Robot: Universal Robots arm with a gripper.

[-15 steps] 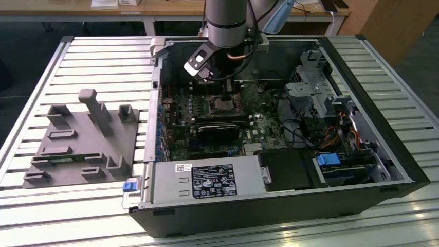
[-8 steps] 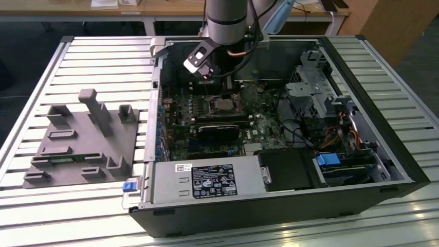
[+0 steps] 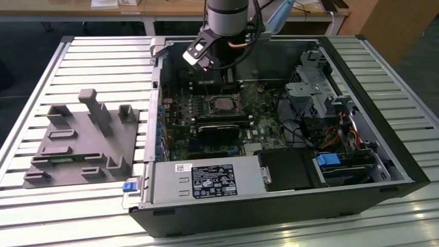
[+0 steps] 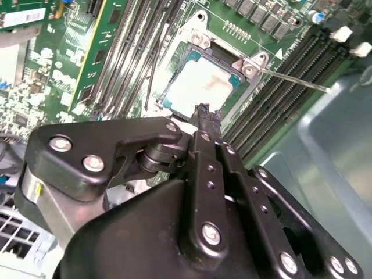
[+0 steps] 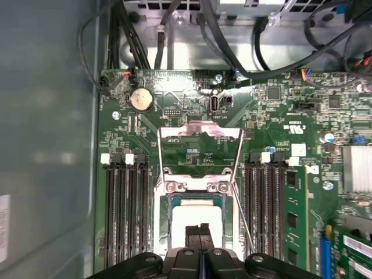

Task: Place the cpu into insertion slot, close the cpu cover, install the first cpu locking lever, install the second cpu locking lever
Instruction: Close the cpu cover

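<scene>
Hovering my black gripper (image 5: 200, 228), fingers pressed together, over pale silvery square cpu (image 5: 197, 214), grey metal frame cover (image 5: 200, 130) open.

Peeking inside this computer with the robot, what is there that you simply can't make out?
1. First wrist view: the gripper covers the near edge of the cpu, so whether they touch is unclear.
2. Second wrist view: the gripper's black body hides the circuit board behind it.
3. Exterior view: the insertion slot is too small to tell whether the cpu is seated.
</scene>
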